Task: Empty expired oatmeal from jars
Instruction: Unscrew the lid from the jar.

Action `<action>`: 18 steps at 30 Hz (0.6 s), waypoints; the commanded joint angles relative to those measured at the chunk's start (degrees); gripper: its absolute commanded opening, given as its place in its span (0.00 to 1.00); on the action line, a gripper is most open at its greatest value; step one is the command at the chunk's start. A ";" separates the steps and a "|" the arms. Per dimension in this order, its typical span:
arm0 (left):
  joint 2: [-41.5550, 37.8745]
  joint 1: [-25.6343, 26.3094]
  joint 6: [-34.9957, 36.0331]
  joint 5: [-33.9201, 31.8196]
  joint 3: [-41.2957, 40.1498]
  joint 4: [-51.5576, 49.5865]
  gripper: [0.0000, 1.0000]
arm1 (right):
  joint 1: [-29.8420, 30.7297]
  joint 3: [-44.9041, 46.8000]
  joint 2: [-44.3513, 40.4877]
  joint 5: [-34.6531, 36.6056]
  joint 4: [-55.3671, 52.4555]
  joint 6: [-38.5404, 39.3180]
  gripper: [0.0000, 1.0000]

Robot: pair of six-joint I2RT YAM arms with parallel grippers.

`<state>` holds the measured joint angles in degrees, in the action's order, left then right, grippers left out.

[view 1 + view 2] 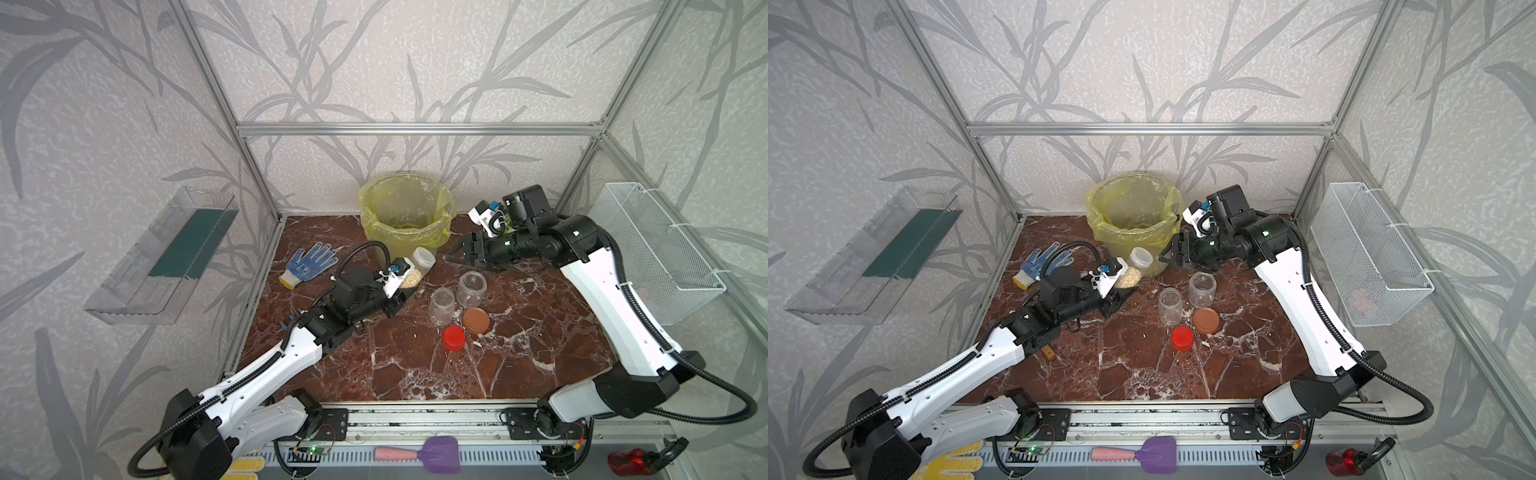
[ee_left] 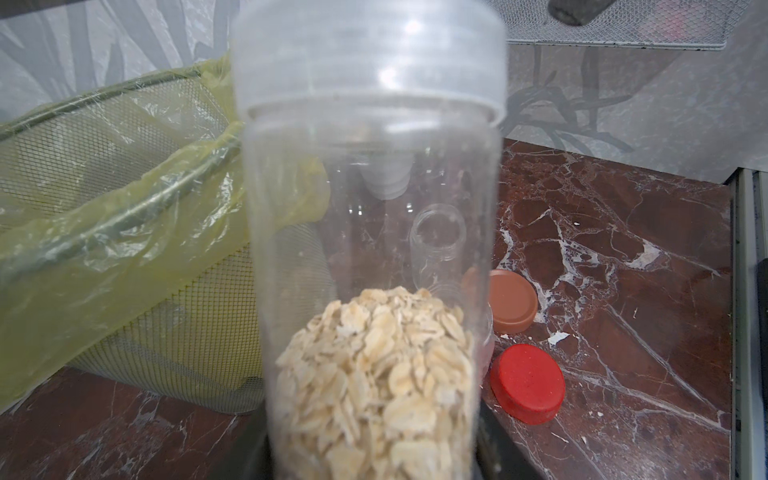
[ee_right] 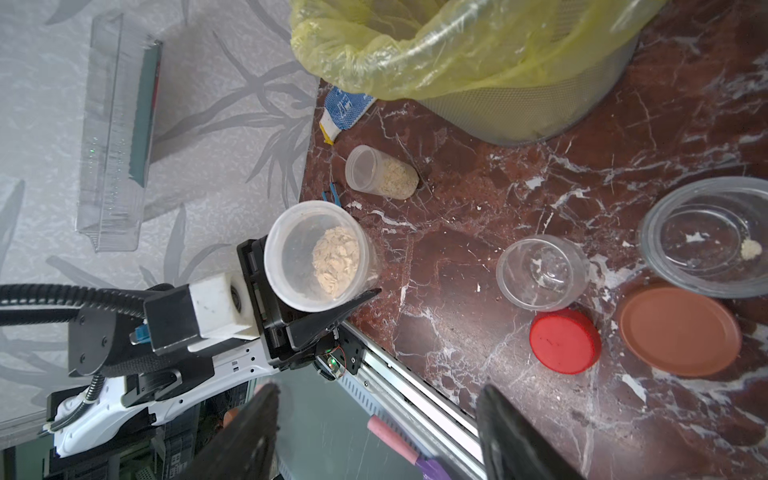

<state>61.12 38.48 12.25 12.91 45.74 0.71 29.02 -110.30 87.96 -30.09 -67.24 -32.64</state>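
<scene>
A slim clear jar (image 1: pixel 419 266) with a clear lid (image 2: pixel 370 54) is tilted toward the bin, and my left gripper (image 1: pixel 405 287) is shut on its base. Oatmeal (image 2: pixel 374 386) fills its lower part. My right gripper (image 1: pixel 454 254) stands open a short way from that lid, with nothing between its fingers (image 3: pixel 249 436). Another lidded jar (image 3: pixel 382 170) with oatmeal lies on the table by the glove; the left arm hides it in both top views. Two open jars stand mid-table, a slim one (image 1: pixel 441 305) and a wider one (image 1: pixel 471 289) with a few flakes left inside.
A mesh bin with a yellow bag (image 1: pixel 405 216) stands at the back, oatmeal at its bottom. A brown lid (image 1: pixel 476 320) and a red lid (image 1: pixel 453 338) lie near the open jars. A blue glove (image 1: pixel 309 262) lies back left. A wire basket (image 1: pixel 656 249) hangs on the right wall.
</scene>
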 commanded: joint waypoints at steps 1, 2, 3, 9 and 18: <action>0.09 0.28 2.24 -0.90 1.68 2.12 0.00 | 1.74 -5.34 3.60 2.75 -3.59 -3.42 0.74; 0.13 0.30 2.34 -0.92 1.75 1.94 0.00 | 2.16 -6.84 4.59 2.78 -3.84 -3.36 0.74; 0.22 0.41 2.50 -0.88 1.81 1.75 0.00 | 2.94 -9.01 6.05 3.08 -4.90 -2.95 0.75; -0.13 0.46 2.87 -0.97 1.73 1.31 0.00 | 6.27 -20.84 14.72 5.24 -11.12 -0.35 0.79; -0.60 0.52 3.22 -1.00 1.60 0.78 0.00 | 8.60 -37.62 25.50 7.54 -22.10 3.19 0.81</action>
<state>61.28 38.68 13.98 12.03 45.74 0.71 37.26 -144.49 112.01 -23.83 -83.15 -31.44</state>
